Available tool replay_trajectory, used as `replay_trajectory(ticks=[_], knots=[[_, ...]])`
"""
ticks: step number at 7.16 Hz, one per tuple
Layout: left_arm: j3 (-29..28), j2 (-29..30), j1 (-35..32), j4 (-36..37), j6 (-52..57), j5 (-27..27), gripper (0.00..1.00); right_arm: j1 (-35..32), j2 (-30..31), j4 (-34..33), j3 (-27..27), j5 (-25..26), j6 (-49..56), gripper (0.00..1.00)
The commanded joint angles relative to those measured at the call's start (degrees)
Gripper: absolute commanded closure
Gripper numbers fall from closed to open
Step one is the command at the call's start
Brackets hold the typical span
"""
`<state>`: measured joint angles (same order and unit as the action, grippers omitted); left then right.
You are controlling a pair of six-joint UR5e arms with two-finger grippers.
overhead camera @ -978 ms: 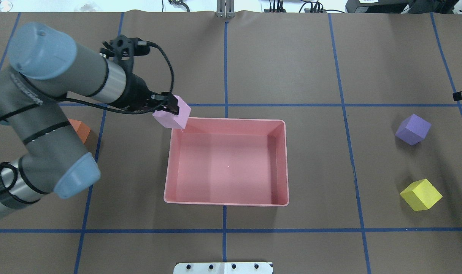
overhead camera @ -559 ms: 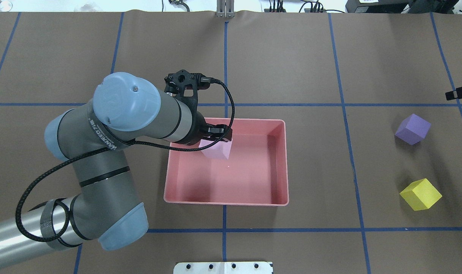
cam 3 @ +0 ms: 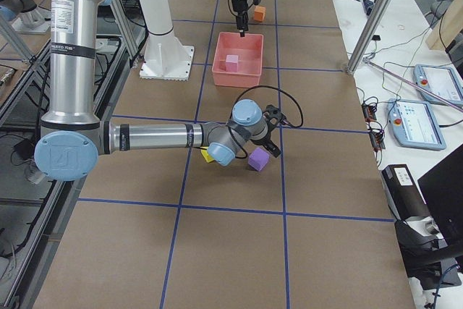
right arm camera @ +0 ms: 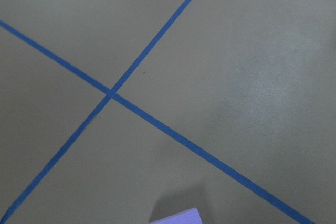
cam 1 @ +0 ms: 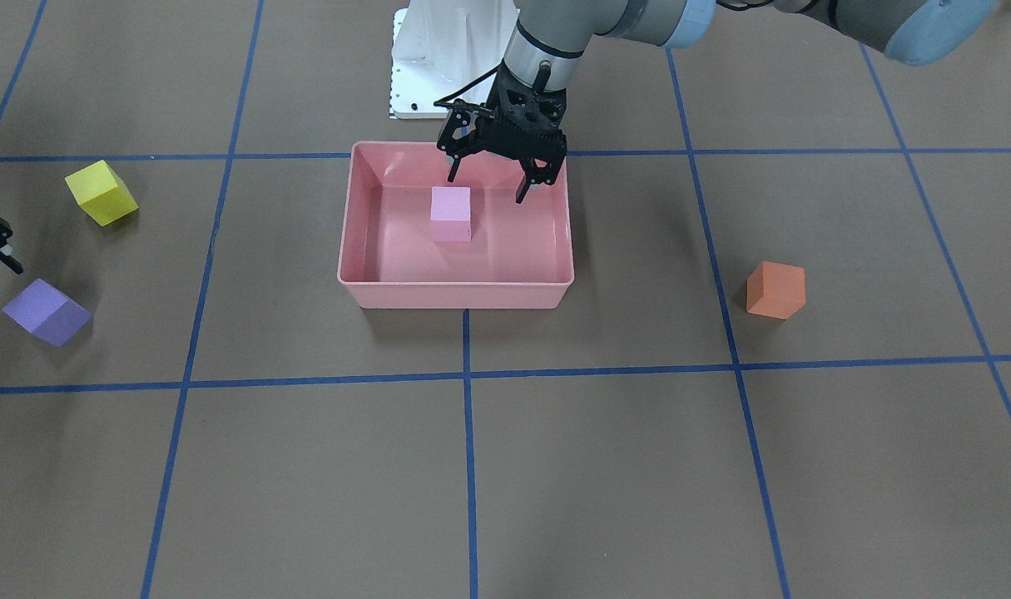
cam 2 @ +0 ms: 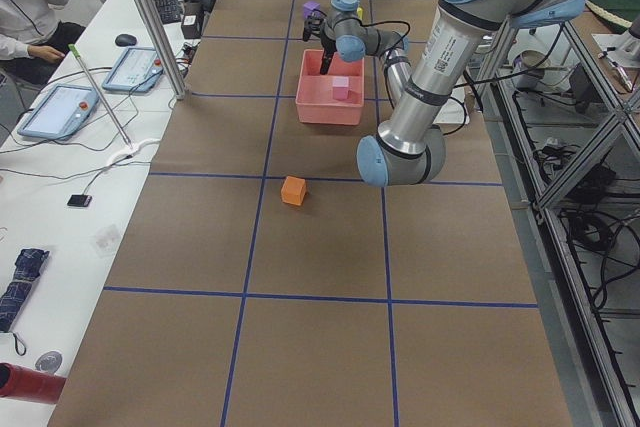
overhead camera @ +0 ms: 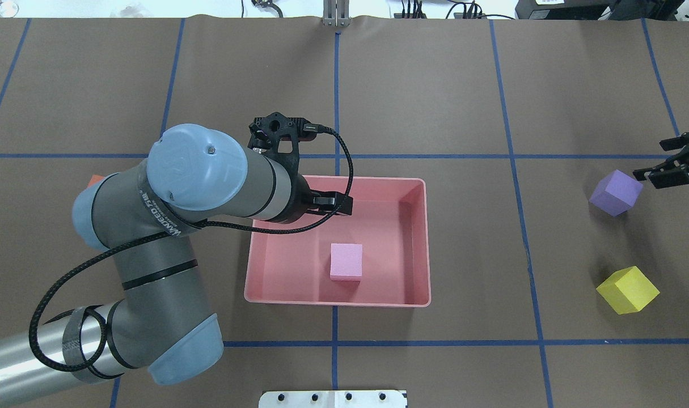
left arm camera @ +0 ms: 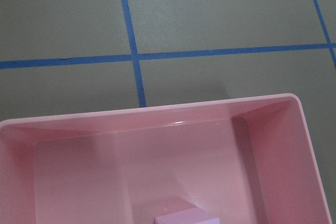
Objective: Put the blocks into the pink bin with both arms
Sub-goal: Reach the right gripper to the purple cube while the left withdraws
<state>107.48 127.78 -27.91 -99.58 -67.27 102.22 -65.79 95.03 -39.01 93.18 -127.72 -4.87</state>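
Pink cube [overhead camera: 345, 260] now in bin [overhead camera: 415, 249]; three outside: yellow [overhead camera: 628, 290], purple [overhead camera: 615, 192], orange [cam 1: 775, 289]; left claw [cam 1: 487, 187], right claw [overhead camera: 662, 161] released.

Light pink cube [overhead camera: 345, 260] in pink bin [overhead camera: 252, 255], orange cube [cam 1: 775, 289], purple cube [overhead camera: 615, 192], yellow cube [overhead camera: 627, 289] outside.

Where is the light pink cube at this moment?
In the overhead view the light pink cube rests on the floor of the pink bin, near its wall closest to the robot, free of the left gripper.
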Motion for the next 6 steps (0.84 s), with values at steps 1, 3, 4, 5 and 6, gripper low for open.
replay_trajectory(ticks=[1, 3, 4, 5, 6], knots=[[0.01, -0.08, 0.05, 0.00, 0.04, -0.09, 0.00, 4.51, 0.15, 0.43, -2.99, 2.04, 3.11, 0.01], [0.01, -0.60, 0.05, -0.09, 0.13, -0.18, 0.00, 6.90, 0.15, 0.60, -5.10, 1.95, 2.76, 0.01], [0.01, -0.61, 0.05, -0.09, 0.13, -0.18, 0.00, 7.08, -0.28, 0.60, -6.60, 1.95, 2.76, 0.01], [0.01, -0.61, 0.05, -0.09, 0.13, -0.18, 0.00, 7.26, -0.46, 0.69, -7.74, 1.95, 2.68, 0.02], [0.01, -0.78, 0.05, -0.09, 0.21, -0.18, 0.00, 7.35, -0.72, 0.52, -7.93, 1.95, 2.24, 0.11]])
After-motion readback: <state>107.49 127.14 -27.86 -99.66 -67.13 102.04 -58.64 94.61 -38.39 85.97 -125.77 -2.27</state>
